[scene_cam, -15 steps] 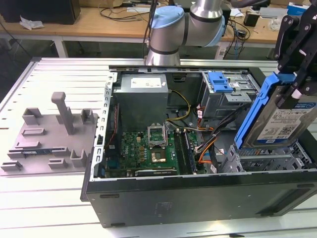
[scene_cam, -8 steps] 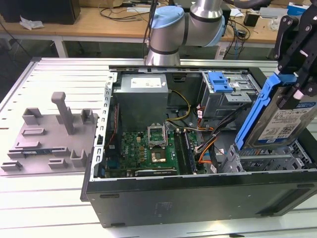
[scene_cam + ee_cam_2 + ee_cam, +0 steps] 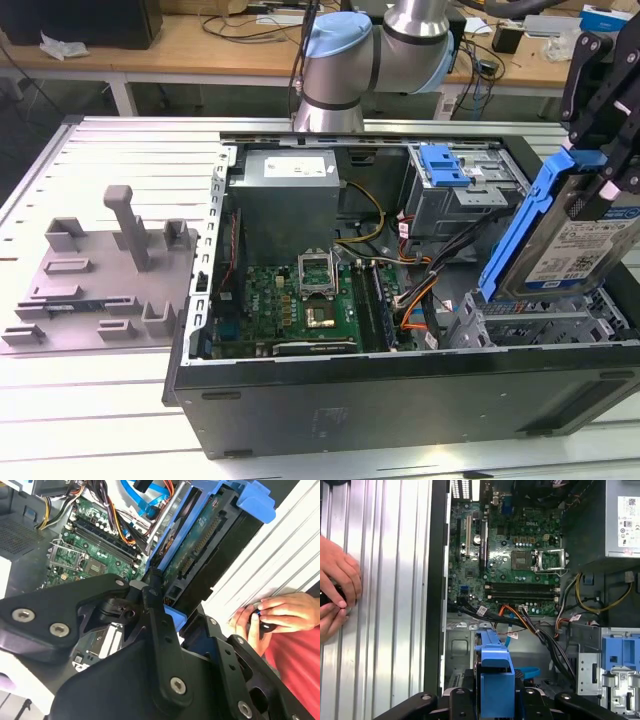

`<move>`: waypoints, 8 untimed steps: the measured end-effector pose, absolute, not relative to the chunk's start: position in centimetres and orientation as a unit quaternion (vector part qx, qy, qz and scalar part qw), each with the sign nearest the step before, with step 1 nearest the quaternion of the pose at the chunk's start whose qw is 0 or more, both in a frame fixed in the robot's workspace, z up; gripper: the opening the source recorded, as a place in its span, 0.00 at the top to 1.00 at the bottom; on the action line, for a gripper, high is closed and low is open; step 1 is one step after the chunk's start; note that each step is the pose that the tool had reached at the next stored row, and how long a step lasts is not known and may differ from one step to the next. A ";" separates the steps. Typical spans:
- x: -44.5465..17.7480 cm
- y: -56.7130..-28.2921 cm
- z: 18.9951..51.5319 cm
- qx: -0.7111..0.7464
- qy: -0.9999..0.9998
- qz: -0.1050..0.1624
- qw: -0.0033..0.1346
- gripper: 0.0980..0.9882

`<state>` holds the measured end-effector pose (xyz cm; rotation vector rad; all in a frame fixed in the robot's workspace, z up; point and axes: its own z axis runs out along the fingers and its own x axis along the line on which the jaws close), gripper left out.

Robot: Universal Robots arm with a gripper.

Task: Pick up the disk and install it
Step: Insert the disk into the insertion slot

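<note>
in the exterior view the jaws pinch the disk (image 3: 572, 240) at its upper end, pressed against its blue rails. the disk hangs tilted, with the label side visible, just above the metal drive cage (image 3: 545, 325) of the open computer case (image 3: 400, 405), at about 3 o'clock from the motherboard (image 3: 295, 300). the grey power supply (image 3: 290, 195) sits at 12 o'clock from that board. in the first wrist view a person's hands (image 3: 335, 592) rest on the ribbed worktop (image 3: 385, 605) beside the case.

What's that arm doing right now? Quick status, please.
Gripper shut on the disk. Disk tilted over the drive cage. Cables beside cage.
</note>
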<state>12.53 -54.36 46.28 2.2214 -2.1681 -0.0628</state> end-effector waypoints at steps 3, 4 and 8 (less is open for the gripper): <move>12.5 -54.3 46.2 0.712 -0.702 -0.020 0.018 0.70; 12.5 -54.3 46.2 0.712 -0.702 -0.020 0.018 0.70; 12.5 -54.3 46.2 0.712 -0.702 -0.020 0.018 0.70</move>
